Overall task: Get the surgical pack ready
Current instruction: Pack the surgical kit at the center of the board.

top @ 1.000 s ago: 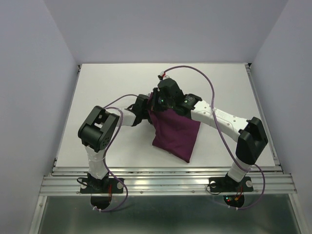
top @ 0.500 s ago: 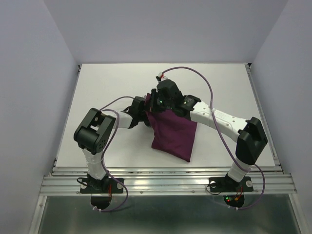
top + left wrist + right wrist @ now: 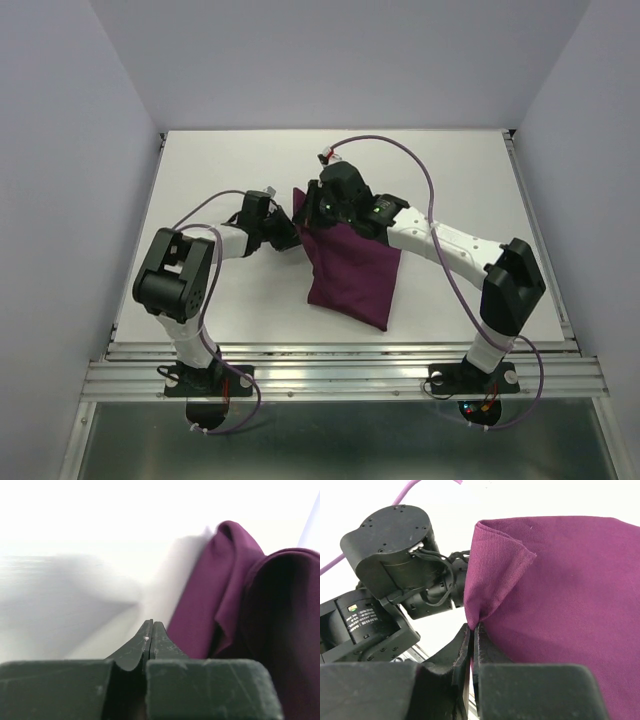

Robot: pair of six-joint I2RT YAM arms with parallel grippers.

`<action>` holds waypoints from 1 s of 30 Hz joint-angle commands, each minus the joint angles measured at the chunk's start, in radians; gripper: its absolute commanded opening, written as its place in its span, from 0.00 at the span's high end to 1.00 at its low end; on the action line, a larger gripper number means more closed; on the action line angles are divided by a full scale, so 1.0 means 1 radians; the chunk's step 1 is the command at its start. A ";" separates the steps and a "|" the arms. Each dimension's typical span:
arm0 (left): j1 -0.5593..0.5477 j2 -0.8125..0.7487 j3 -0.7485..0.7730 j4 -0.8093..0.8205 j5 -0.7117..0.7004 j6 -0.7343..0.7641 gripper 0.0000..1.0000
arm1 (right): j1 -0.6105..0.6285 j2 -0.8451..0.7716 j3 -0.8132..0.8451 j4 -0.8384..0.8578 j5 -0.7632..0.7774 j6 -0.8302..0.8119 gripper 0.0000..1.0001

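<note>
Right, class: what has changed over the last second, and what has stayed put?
The left arm drew back leftward; the left gripper is shut, empty, beside the surgical pack. The right gripper stayed clamped on its upper edge.

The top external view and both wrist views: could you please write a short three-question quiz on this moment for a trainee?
1. True or false: the left pincer stands wide open.
2. Which pincer pinches the surgical pack? A) the left one B) the right one C) neither
3. Fill in: the pack's cloth is deep ___.

Key:
1. False; its fingers are shut, with the cloth off to one side of them.
2. B; the right pincer is shut on a folded edge of the cloth.
3. Purple.
</note>
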 commanded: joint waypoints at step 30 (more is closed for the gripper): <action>0.119 -0.553 -0.338 -0.153 -0.020 0.023 0.22 | -0.322 -0.326 -0.359 -0.064 0.095 -0.081 0.30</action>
